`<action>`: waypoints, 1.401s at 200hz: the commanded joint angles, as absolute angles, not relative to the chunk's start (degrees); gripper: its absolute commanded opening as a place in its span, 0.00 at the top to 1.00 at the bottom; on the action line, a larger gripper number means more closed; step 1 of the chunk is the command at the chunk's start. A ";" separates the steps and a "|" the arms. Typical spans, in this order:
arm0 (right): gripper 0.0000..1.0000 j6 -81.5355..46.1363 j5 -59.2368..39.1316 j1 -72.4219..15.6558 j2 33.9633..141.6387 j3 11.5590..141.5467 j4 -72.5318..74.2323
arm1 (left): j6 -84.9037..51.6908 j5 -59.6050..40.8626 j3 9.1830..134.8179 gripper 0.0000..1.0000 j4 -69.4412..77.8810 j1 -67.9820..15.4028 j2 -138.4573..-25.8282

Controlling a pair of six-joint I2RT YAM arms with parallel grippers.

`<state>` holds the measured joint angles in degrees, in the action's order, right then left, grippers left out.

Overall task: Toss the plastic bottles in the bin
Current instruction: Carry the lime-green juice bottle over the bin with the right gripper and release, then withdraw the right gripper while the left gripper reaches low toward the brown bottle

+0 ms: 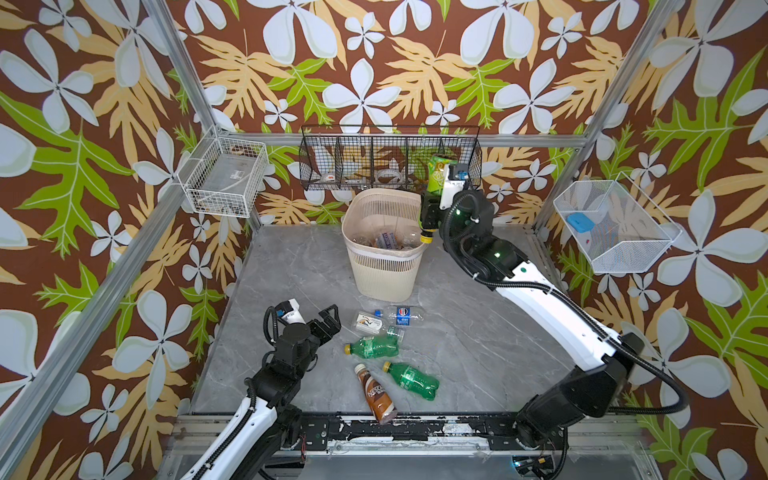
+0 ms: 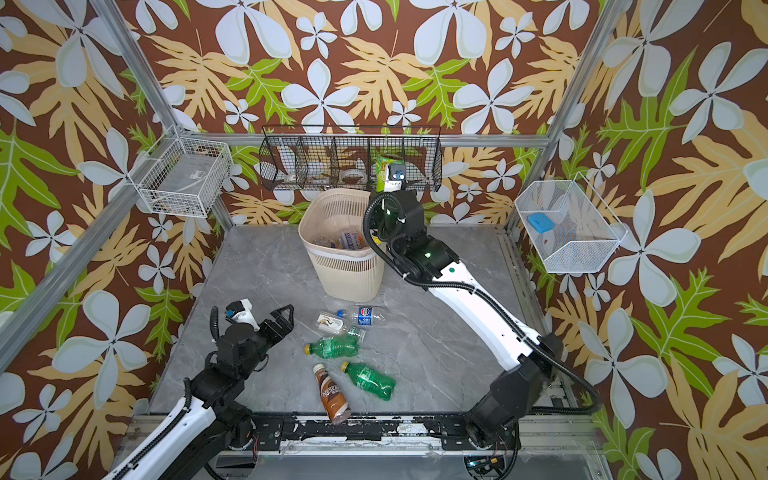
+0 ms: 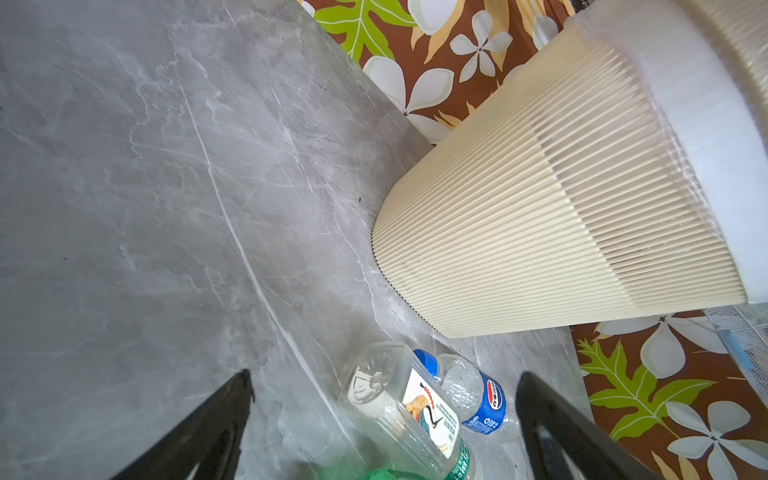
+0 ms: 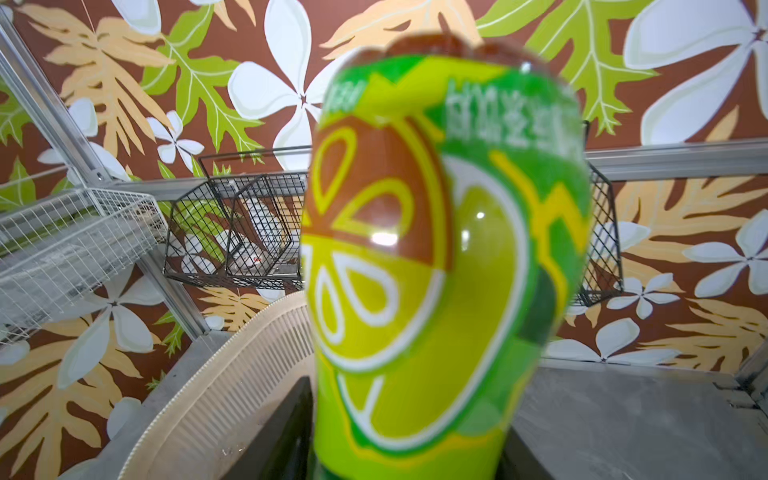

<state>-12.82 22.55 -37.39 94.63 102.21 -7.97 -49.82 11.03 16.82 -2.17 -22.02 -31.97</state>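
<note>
Likely light, slick, crushable bottle (image 1: 436, 176): right gripper (image 1: 429, 211) jaws clamp its neck end beside bin (image 1: 384, 266) rim; left gripper (image 1: 329, 322) jaws gape empty.

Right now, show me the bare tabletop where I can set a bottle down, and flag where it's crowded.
Bare: the tabletop left of the bin, down to the open left hand; also the wide patch between the lying bottles and the right arm. Crowded: centre front, five bottles bunched.

Green-label bottle (image 4: 436, 270) nr bin (image 4: 232, 374)
</note>
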 commanded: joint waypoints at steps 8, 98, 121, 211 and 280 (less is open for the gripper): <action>0.47 -8.19 15.18 -35.64 102.37 111.62 -13.05 | -51.06 10.57 16.86 0.01 -2.43 -21.92 -31.25; 0.19 -0.96 12.64 -34.89 113.02 123.54 -22.11 | -51.77 10.26 16.41 0.01 -3.25 -21.89 -30.67; 0.03 0.12 15.19 -34.72 113.47 126.84 -25.42 | -52.33 9.84 16.42 0.01 -3.50 -21.88 -30.76; 0.00 -11.86 19.73 -33.63 77.09 76.13 -3.77 | -54.97 5.85 16.02 0.05 -3.73 -21.92 -33.17; 0.00 -23.59 16.10 -26.15 67.43 60.14 -6.68 | -57.44 -2.41 21.79 0.15 -20.85 -25.01 -37.21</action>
